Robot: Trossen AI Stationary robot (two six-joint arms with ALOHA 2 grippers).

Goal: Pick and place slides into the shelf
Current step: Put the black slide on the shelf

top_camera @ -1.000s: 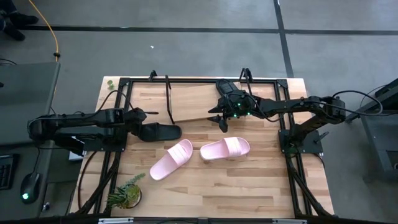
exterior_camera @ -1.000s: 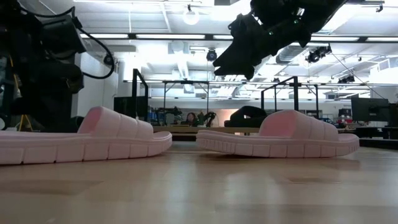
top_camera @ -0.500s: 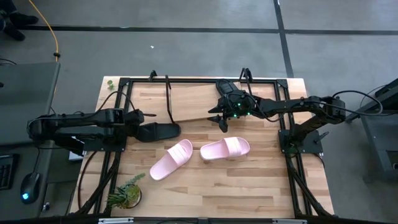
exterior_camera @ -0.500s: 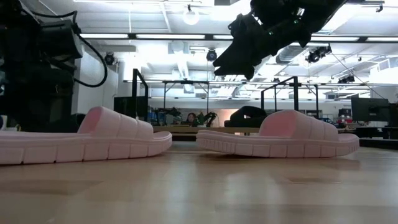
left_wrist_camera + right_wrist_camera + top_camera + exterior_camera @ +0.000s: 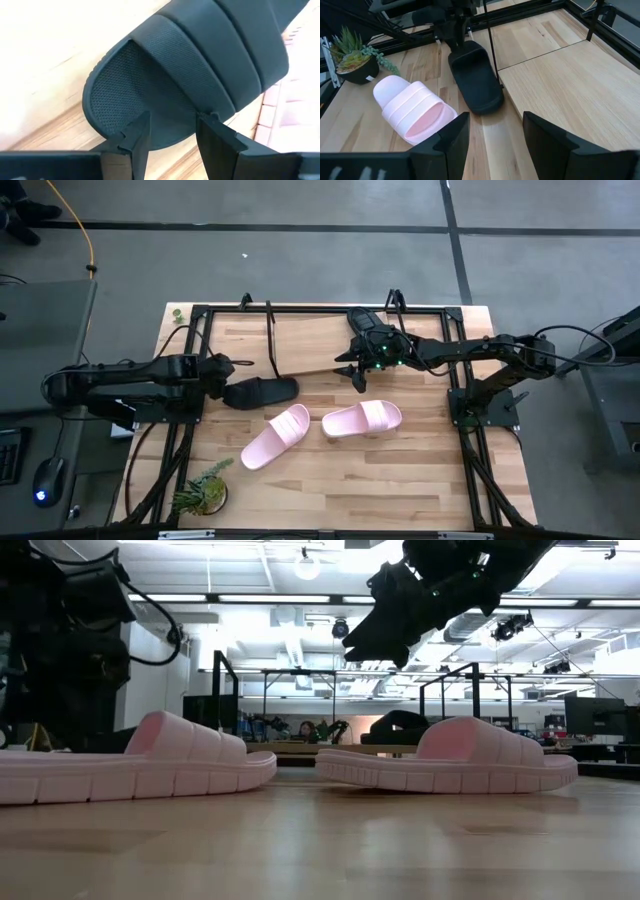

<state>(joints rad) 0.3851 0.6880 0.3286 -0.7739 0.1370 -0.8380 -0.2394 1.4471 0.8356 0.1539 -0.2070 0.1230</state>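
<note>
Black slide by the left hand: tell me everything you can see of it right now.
The black slide is a dark, matte, rubbery sandal with one wide ribbed strap and a dotted footbed. It lies flat on the wooden table, sole down, just in front of the shelf. The left hand is at its toe end, not gripping it, fingers spread around the rim. Its toe points back toward the left arm, and it doesn't touch the two pink slides.
</note>
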